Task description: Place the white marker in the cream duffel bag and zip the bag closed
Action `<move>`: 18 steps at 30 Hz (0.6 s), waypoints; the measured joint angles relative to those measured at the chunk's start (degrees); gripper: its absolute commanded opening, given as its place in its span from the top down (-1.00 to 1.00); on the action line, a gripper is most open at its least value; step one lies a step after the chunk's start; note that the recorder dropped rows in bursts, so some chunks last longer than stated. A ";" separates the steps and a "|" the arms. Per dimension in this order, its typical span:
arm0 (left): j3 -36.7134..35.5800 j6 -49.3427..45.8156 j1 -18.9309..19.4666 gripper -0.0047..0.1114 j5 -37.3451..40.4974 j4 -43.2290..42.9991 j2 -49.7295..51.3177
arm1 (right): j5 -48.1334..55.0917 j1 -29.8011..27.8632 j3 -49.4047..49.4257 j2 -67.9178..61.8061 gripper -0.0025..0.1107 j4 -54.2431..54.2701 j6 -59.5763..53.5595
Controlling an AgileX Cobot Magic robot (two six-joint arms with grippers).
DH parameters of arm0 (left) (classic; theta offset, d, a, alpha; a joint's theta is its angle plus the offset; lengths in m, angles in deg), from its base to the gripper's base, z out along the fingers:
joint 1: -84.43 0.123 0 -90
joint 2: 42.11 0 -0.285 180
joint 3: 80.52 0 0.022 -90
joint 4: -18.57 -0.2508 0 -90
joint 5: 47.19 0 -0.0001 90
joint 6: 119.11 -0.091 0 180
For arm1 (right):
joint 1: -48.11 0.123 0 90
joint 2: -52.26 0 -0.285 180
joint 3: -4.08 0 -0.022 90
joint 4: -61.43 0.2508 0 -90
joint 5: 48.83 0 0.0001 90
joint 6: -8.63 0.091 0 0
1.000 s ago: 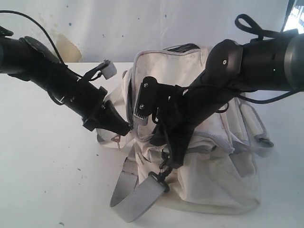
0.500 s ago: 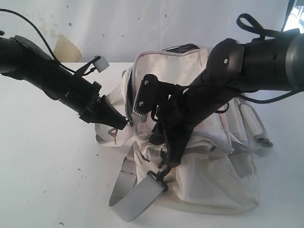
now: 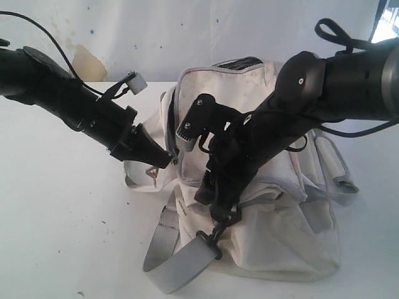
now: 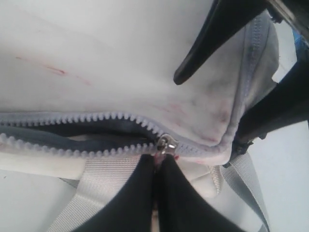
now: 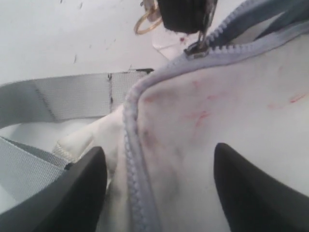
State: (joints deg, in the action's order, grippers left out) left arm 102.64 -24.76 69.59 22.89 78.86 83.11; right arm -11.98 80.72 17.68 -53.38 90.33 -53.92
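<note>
The cream duffel bag [image 3: 280, 230] lies on the white table, stained with reddish smudges [image 5: 203, 116]. Its grey zipper [image 4: 72, 118] gapes along most of its visible length, and the metal slider [image 4: 166, 144] sits near the bag's corner. My left gripper [image 3: 167, 162] [image 4: 159, 162] is shut on the slider's pull. My right gripper [image 3: 189, 128] [image 5: 159, 152] stands open, its fingers straddling the bag's corner seam without touching the fabric; both of its fingers [image 4: 212, 38] show in the left wrist view. The white marker is out of view.
A grey webbing strap [image 3: 177, 261] with a black clip [image 3: 215, 240] trails off the bag's front onto the table [image 3: 62, 218]. A brass ring [image 5: 145, 21] hangs beside the left gripper. A stained wall [image 3: 124, 37] stands behind.
My right gripper has opened and let go of the bag's edge, shifting slightly up and right. The left gripper stays shut on the zipper pull and has barely moved.
</note>
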 measured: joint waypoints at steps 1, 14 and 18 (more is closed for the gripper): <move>0.00 0.00 0.00 0.92 0.00 0.65 0.00 | -0.47 0.04 0.00 0.55 -0.10 0.53 0.79; 0.00 4.14 0.00 0.92 -0.09 2.38 0.00 | -5.63 5.02 0.22 1.95 0.18 0.73 4.46; 0.00 4.47 0.00 0.92 -0.09 4.48 0.00 | -5.63 5.02 0.20 1.95 0.18 -0.42 4.46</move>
State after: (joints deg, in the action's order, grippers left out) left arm 102.64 -20.29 69.59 22.80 83.34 83.11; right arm -17.61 85.74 17.88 -51.43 89.91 -49.45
